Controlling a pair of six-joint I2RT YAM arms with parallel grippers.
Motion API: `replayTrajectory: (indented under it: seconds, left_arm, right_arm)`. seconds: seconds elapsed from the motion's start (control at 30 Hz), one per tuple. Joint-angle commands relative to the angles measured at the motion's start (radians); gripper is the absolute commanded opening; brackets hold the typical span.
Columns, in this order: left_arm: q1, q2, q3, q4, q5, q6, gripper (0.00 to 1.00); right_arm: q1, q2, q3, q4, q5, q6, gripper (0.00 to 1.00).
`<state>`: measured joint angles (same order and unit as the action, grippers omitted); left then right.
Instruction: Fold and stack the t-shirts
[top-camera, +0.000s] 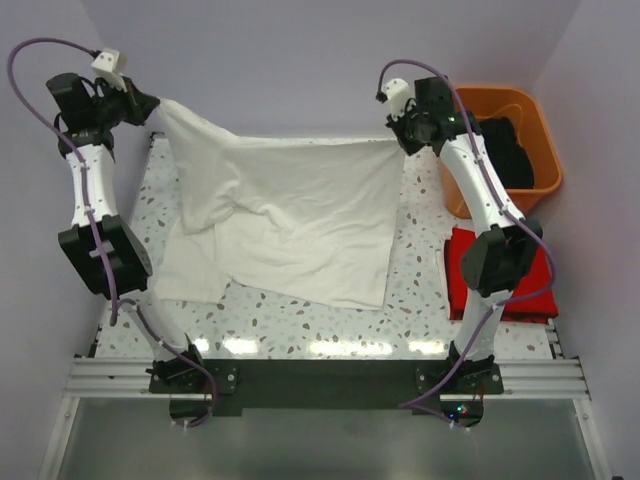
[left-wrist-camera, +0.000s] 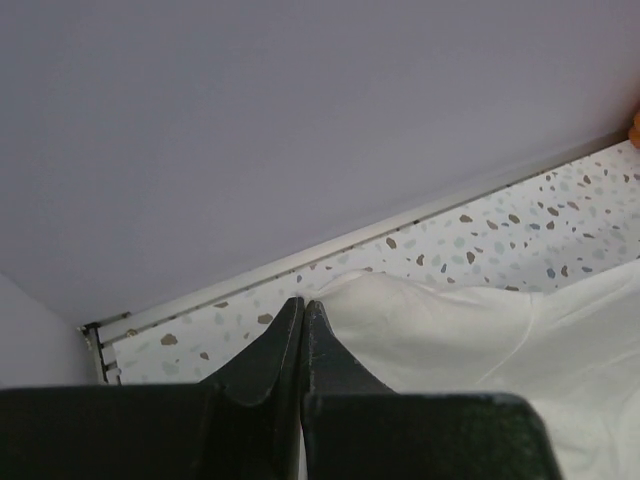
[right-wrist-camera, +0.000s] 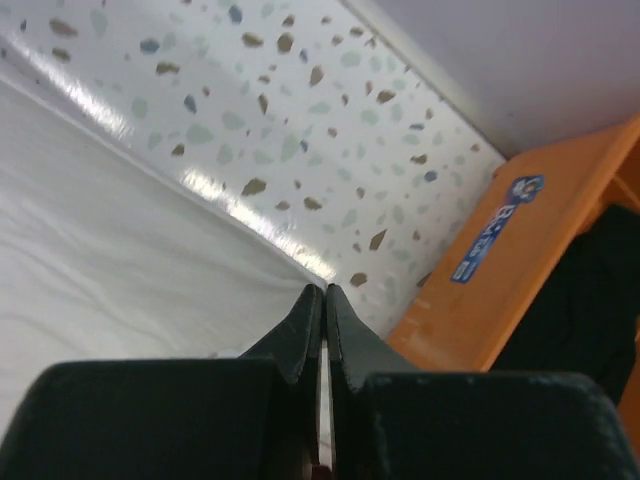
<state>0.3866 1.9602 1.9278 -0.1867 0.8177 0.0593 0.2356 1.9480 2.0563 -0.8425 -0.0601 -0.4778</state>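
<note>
The white t-shirt (top-camera: 290, 215) hangs stretched between both grippers over the far half of the table, its lower part draped on the tabletop. My left gripper (top-camera: 155, 106) is shut on its far left corner; in the left wrist view (left-wrist-camera: 303, 302) white cloth (left-wrist-camera: 470, 340) runs from the closed jaws. My right gripper (top-camera: 403, 142) is shut on its far right corner; in the right wrist view (right-wrist-camera: 325, 290) white cloth (right-wrist-camera: 110, 260) leads from the closed tips. The red t-shirt (top-camera: 505, 285) lies folded at the right. The black t-shirt (top-camera: 510, 150) lies in the orange tub (top-camera: 540, 140).
The orange tub (right-wrist-camera: 500, 270) stands at the back right corner, close beside my right gripper. The terrazzo tabletop (top-camera: 300, 335) shows near the front. Walls close in at the back and sides.
</note>
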Motion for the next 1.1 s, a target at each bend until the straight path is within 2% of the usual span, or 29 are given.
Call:
replayTrajectory:
  seconds: [0.0,0.1,0.27,0.4,0.6,0.67,0.73,0.83,0.9,1.07]
  left_arm:
    - [0.027,-0.134,0.005,0.185,0.067,-0.137,0.00]
    - [0.090,-0.253,-0.067,0.376,0.078,-0.228,0.00]
    - [0.169,-0.499,-0.222,0.558,0.051,-0.318,0.00]
    - [0.303,-0.673,-0.364,0.797,0.020,-0.446,0.00]
    - [0.506,-0.891,-0.480,0.940,-0.075,-0.535,0.00]
    - [0.517,-0.932,-0.466,0.928,-0.124,-0.488,0.00]
    - [0.515,-0.931,-0.416,0.821,-0.187,-0.446,0.00]
    - [0.517,-0.911,-0.376,0.831,-0.193,-0.426,0.00]
    - [0.517,-0.864,-0.301,0.782,-0.160,-0.429,0.00]
    - [0.505,-0.650,-0.054,0.568,0.073,-0.480,0.00]
  right_arm:
    - [-0.001,-0.083,0.082,0.163,0.057,0.059,0.00]
    - [-0.001,-0.161,0.079,0.236,0.091,0.079,0.00]
    - [0.002,-0.357,0.018,0.330,0.092,0.113,0.00]
    - [0.002,-0.538,-0.106,0.411,0.091,0.134,0.00]
    - [0.004,-0.798,-0.222,0.514,0.092,0.156,0.00]
    - [0.002,-0.839,-0.225,0.536,0.103,0.160,0.00]
    - [0.002,-0.873,-0.200,0.533,0.120,0.166,0.00]
    - [0.002,-0.857,-0.139,0.517,0.124,0.143,0.00]
    - [0.002,-0.831,-0.102,0.500,0.143,0.102,0.00]
    - [0.001,-0.707,-0.119,0.494,0.154,0.033,0.00]
